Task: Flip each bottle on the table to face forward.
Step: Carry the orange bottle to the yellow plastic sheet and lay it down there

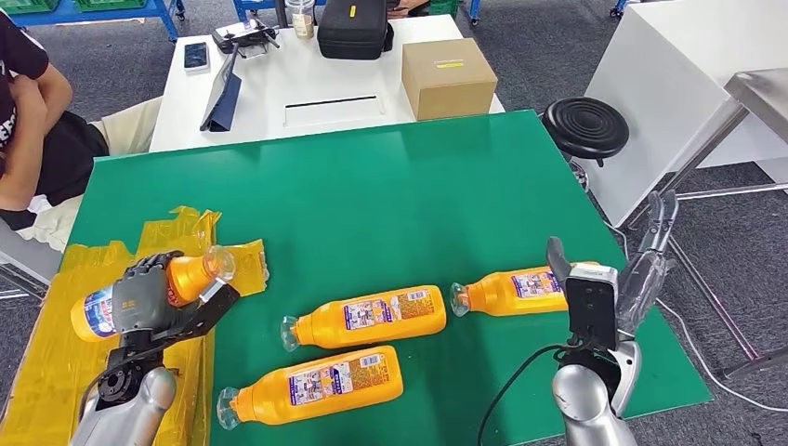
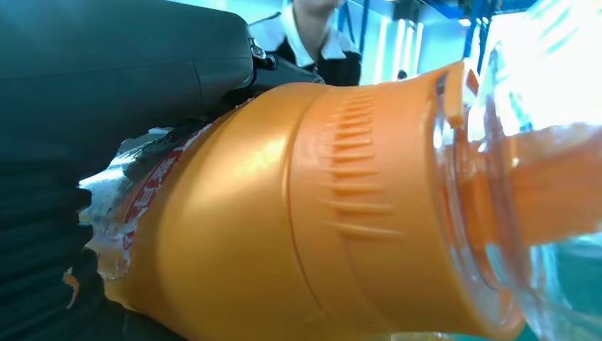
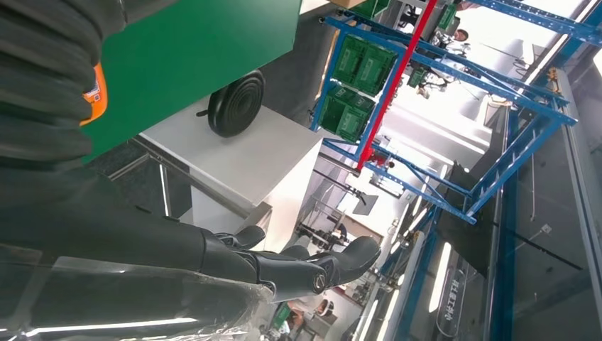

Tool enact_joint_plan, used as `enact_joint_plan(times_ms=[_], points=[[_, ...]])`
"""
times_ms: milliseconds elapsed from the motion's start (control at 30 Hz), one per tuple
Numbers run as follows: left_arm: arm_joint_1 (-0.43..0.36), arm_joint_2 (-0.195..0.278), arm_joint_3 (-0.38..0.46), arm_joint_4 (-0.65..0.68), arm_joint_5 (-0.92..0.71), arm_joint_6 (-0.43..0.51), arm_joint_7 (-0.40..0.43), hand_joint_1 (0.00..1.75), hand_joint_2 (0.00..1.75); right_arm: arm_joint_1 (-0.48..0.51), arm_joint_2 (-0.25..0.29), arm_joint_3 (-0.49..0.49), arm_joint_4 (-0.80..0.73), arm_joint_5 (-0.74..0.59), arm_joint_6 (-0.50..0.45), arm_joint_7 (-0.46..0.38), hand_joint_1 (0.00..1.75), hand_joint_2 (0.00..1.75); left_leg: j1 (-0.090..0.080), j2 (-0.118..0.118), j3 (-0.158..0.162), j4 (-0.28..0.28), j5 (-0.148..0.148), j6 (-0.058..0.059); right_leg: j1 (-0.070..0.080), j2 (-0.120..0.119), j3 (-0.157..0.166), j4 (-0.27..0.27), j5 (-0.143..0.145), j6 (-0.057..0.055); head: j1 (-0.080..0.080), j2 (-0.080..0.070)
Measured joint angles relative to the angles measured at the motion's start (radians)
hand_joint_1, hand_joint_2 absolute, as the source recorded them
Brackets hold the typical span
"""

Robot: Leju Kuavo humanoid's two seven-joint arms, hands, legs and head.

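Three bottles lie on the worktop point(image 1: 372, 186): one centre point(image 1: 367, 318), one nearer the front point(image 1: 316, 383), one right point(image 1: 511, 291). A fourth bottle point(image 1: 153, 293) sits at the left in the left robot hand point(image 1: 149, 297).

Orange bottles point(image 1: 364, 318) with clear caps and white-blue labels lie on a green table point(image 1: 372, 204) edged with yellow tape point(image 1: 56, 362).

Even, bright overhead light on the green table point(image 1: 390, 186); blown-out glare and close-up blur in both wrist views.
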Motion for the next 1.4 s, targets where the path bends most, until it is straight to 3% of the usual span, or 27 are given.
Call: enact_joint_plan(times_ms=[433,467,600,833,967,1133,1400], points=[[-0.069,0.024,-0.061,0.100,-0.054,-0.223,0.066,1.75,1.75,-0.064,0.027,-0.005,0.035,0.025,0.025,0.015,0.00,1.75,0.000,0.000,0.001,0.000,0.000,0.000,0.000,0.000,0.001,0.000,0.000,0.000,0.000,0.000],[-0.071,0.028,-0.065,0.102,-0.053,-0.246,0.063,1.67,1.75,-0.070,0.028,-0.005,0.040,0.025,0.027,0.015,0.00,1.75,0.000,0.000,0.001,0.000,0.000,0.000,0.000,0.000,0.002,0.000,0.000,0.000,0.000,0.000],[-0.079,0.045,-0.081,0.104,-0.035,-0.345,0.041,0.06,1.75,-0.087,0.032,-0.005,0.057,0.026,0.029,0.015,0.00,1.75,0.000,0.000,0.002,0.000,0.000,0.000,0.000,0.000,0.002,0.000,0.000,0.000,0.000,0.000],[-0.103,0.074,-0.104,0.104,-0.016,-0.468,0.036,0.00,1.75,-0.098,0.036,-0.005,0.075,0.036,0.038,0.019,0.00,1.75,0.001,0.000,0.004,-0.001,0.000,0.000,0.001,0.000,0.005,0.000,0.000,0.000,0.000,0.000],[-0.118,0.086,-0.118,0.104,-0.021,-0.534,0.051,0.00,0.00,-0.099,0.040,-0.005,0.078,0.042,0.045,0.025,0.00,1.75,0.001,0.000,0.006,-0.001,0.000,0.000,0.001,0.000,0.007,0.000,0.000,0.000,0.000,0.000],[-0.129,0.103,-0.136,0.104,-0.037,-0.602,0.059,0.00,0.00,-0.099,0.041,-0.005,0.079,0.048,0.050,0.034,0.00,1.75,0.000,0.000,0.008,-0.001,0.000,0.000,0.001,0.000,0.008,0.000,0.000,0.000,0.000,0.000],[-0.126,0.114,-0.157,0.100,-0.041,-0.618,0.058,0.00,0.00,-0.098,0.046,-0.009,0.084,0.054,0.062,0.044,0.00,1.75,0.000,-0.001,0.009,-0.001,0.000,0.000,0.001,0.000,0.009,0.000,0.000,0.000,0.000,0.000]])
